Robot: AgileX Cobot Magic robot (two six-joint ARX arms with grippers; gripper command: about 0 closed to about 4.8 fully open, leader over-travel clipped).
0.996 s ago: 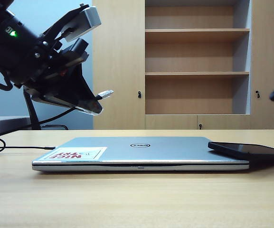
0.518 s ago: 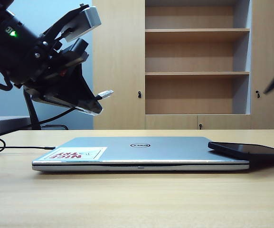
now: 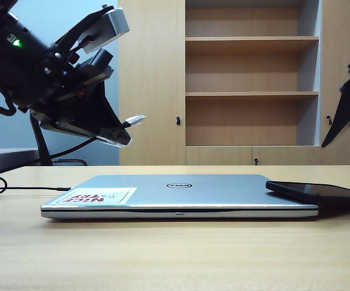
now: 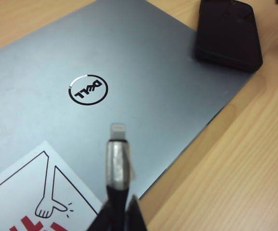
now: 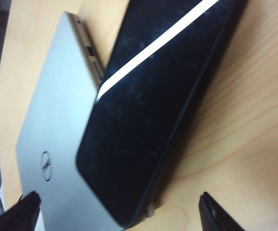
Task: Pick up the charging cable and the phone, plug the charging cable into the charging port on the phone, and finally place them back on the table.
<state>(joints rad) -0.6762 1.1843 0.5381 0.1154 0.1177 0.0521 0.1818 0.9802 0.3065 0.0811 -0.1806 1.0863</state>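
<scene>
My left gripper [image 3: 124, 130] hangs above the left end of the laptop, shut on the charging cable [image 3: 135, 119]. Its silvery-white connector tip [image 4: 118, 130] sticks out past the closed fingers [image 4: 129, 217]; the black cord trails down to the left. The black phone [image 3: 318, 191] lies at the laptop's right end, one short end resting on the lid, the other on the table [image 3: 162, 254]. In the right wrist view the phone [image 5: 153, 106] fills the middle, with my right gripper [image 5: 119, 211] open above it, one finger on either side. The charging port is too small to make out.
The closed silver laptop [image 3: 181, 193] with a red-and-white sticker [image 3: 96, 196] lies across the table's middle. Another thin black cable [image 3: 17, 188] runs along the table into its left side. A wooden cupboard with open shelves [image 3: 250, 91] stands behind.
My right gripper has come down into the exterior view at the right edge, turned, and its jaws have opened. The left gripper and cable have not moved.
</scene>
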